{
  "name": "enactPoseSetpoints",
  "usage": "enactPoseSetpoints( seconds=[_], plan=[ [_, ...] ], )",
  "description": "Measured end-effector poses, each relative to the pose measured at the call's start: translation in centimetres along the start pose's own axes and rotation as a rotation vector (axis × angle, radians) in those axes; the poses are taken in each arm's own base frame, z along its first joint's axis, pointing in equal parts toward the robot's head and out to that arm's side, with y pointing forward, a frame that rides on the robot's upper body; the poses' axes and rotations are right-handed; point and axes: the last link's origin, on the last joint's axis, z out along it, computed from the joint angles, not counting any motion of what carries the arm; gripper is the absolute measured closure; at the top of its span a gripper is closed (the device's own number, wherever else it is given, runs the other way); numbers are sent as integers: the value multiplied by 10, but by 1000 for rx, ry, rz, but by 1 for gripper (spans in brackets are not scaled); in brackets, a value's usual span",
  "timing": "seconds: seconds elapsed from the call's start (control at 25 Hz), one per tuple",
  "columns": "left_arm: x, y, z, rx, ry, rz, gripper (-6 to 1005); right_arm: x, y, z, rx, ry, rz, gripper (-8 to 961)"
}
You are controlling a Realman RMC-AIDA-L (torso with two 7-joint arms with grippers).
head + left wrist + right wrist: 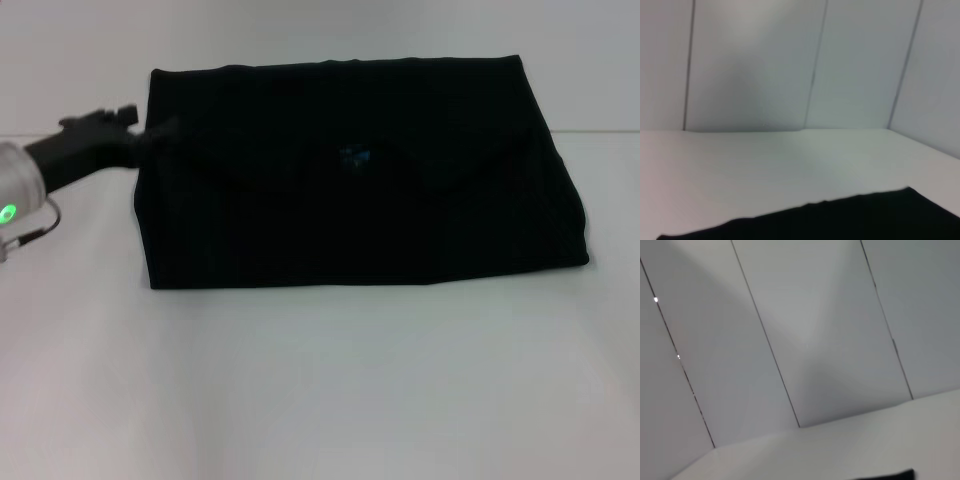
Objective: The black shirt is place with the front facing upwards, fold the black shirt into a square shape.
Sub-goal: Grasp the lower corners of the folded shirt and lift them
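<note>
The black shirt (350,190) lies on the white table (320,380), folded into a wide, flat rectangle with its sleeves tucked in. A small blue neck label (355,157) shows near its middle, and no lettering is visible. My left gripper (150,135) reaches in from the left and sits at the shirt's upper left edge, black against black cloth. The shirt's edge also shows in the left wrist view (865,220), and a small corner shows in the right wrist view (892,475). My right gripper is out of view.
White wall panels (805,65) stand behind the table. Bare white table surface lies in front of the shirt and to both sides of it. The left arm's silver wrist with a green light (10,212) is at the left edge.
</note>
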Motion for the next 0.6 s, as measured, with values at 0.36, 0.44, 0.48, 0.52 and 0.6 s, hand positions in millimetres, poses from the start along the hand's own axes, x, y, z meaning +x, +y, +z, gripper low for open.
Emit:
enactPoseSetpoints(
  seconds=[0.36, 0.44, 0.48, 0.52, 0.6],
  plan=[
    [-29, -5, -17, -1, -109, 96, 316, 26, -7, -48, -38, 158, -113, 140],
    [-35, -5, -19, 3, -110, 106, 316, 38, -5, -47, -37, 206, -140, 138],
    [-36, -5, -20, 4, -108, 104, 316, 43, -3, -45, -36, 225, -157, 137],
    [-36, -5, -20, 6, -107, 102, 316, 47, -2, -43, -35, 239, -177, 136],
    [-38, -6, -21, 11, -101, 93, 316, 53, 1, -37, -34, 259, -225, 134]
  ],
)
